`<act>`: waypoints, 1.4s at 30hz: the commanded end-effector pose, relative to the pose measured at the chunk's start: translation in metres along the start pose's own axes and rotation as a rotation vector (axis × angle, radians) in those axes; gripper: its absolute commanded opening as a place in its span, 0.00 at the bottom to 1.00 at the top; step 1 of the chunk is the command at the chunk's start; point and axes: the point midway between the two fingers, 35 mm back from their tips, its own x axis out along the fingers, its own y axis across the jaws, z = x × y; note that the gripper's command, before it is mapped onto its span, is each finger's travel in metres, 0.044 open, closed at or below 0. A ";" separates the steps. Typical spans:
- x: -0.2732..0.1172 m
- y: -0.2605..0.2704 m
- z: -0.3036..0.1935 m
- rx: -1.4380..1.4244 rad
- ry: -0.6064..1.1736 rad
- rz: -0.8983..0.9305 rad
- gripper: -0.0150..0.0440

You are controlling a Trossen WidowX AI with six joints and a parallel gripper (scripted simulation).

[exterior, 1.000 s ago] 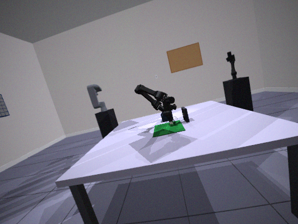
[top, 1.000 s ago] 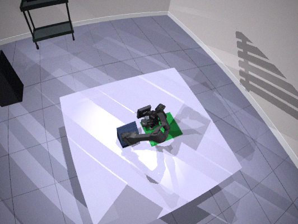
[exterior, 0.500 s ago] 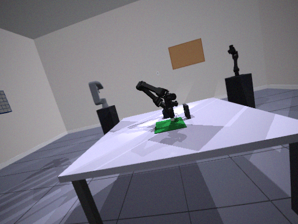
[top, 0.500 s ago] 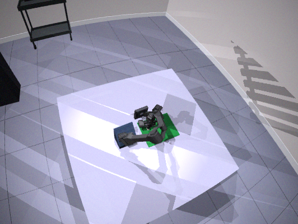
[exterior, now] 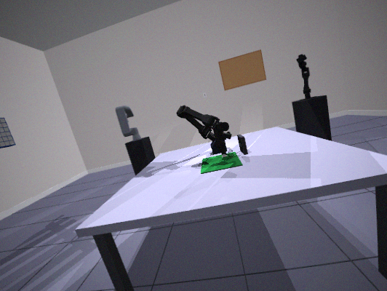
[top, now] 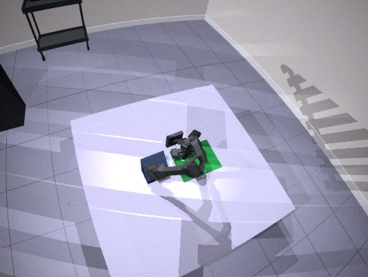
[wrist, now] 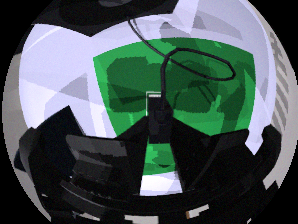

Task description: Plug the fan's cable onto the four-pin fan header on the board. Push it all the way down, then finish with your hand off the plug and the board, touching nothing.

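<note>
The green board (top: 212, 161) (exterior: 218, 168) (wrist: 242, 92) lies flat on the table. My gripper (wrist: 157, 119) (exterior: 224, 154) is low over the board, shut on the small black plug (wrist: 159, 112). The black cable (wrist: 163, 75) rises from the plug, makes a loop over the board and runs to the black fan (top: 174, 138) (exterior: 242, 144), a slab beside the board. A small white-edged outline (wrist: 153, 92), apparently at the header, shows just beyond the plug. The plug hides the rest of the header, and I cannot tell how deep the plug sits.
A dark blue box (top: 154, 162) (wrist: 57, 127) stands beside the board, near the arm's base. The white table (top: 114, 138) (exterior: 164, 196) carries all of this. Moving light and shadow patches cross the table and board.
</note>
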 end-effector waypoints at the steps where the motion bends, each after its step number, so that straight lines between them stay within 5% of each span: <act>1: 0.004 0.000 0.000 -0.005 0.006 0.000 0.25; 18: 0.012 0.000 -0.001 -0.005 0.007 0.000 0.25; 28: 0.009 0.001 0.000 -0.001 0.001 0.001 0.69; 35: -0.044 0.000 0.001 -0.005 0.003 0.001 0.69; 42: -0.047 0.001 0.001 -0.005 0.004 0.001 0.69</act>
